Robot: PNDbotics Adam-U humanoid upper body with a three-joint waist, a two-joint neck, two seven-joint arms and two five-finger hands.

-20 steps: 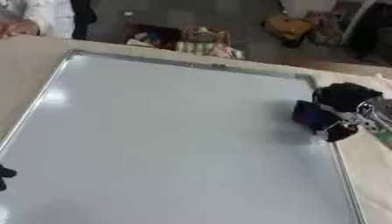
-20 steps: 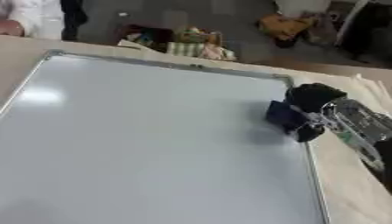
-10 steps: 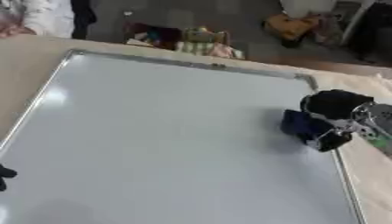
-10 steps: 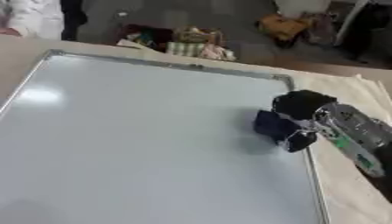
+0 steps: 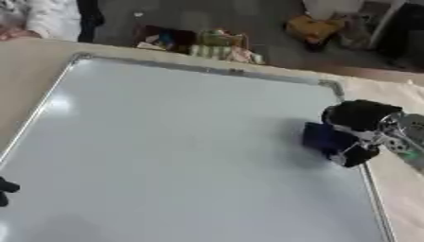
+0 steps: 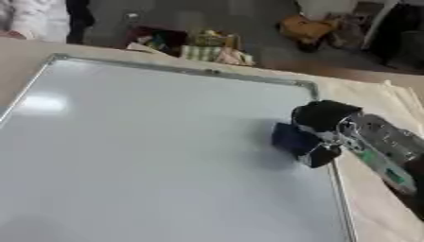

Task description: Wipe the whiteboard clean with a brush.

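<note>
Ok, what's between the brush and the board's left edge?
Only bare whiteboard lies between the brush in the right hand and that edge, in the left eye view.

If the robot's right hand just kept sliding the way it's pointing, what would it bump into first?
Nothing soon, it seems. The right hand holds the dark brush on the whiteboard, pointing toward the robot's left. Only bare board lies that way until the far frame edge.

Left hand point(image 5: 5, 191) cut off at the left edge, only dark fingertips showing, brush point(image 6: 291, 137) partly hidden under the right hand point(image 6: 324, 124), whiteboard point(image 5: 165, 151) cropped below
</note>
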